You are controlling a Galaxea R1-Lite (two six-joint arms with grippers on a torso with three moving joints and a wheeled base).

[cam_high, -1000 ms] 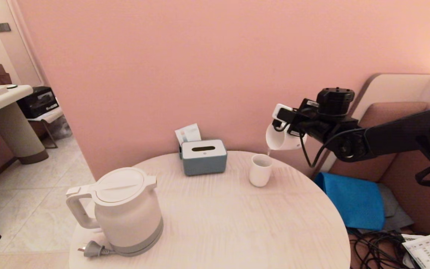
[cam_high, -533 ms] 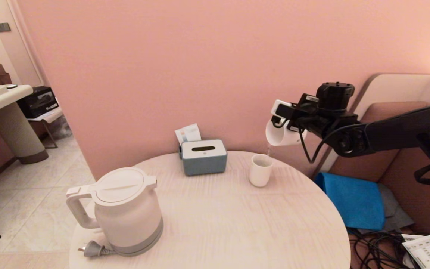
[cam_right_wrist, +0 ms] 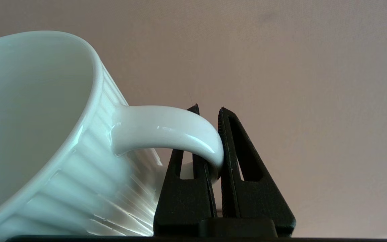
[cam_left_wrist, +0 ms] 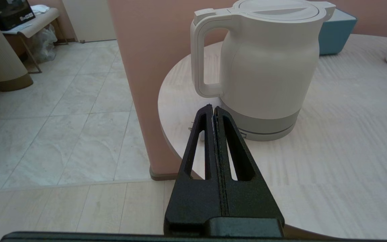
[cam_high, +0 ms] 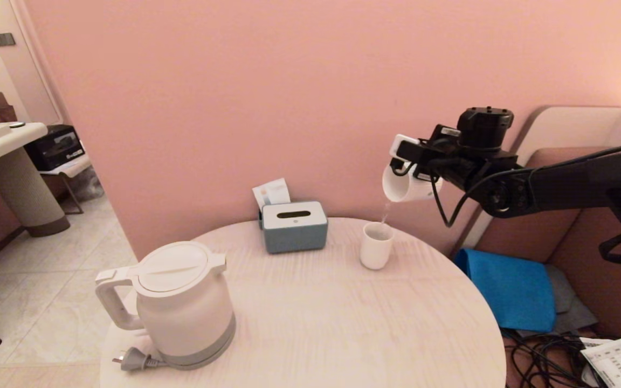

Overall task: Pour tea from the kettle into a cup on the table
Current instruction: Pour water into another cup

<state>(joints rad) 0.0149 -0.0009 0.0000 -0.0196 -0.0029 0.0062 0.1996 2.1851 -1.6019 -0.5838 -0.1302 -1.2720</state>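
Kettle point(cam_high: 173, 302) stands upright on the surface point(cam_high: 343, 334), just ahead of the left gripper point(cam_left_wrist: 213, 109), whose jaws are pressed together on nothing. Right gripper point(cam_right_wrist: 208, 112) pinches the mug point(cam_high: 405, 188) by its handle, tipped, a thin clear stream point(cam_high: 385, 213) falling below those jaws into the small cup point(cam_high: 376, 246).

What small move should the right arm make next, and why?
Probably hold the tilt steady: the right gripper holds the mug by its handle, tipped above the small cup, and a thin stream falls into it. The kettle stands untouched.
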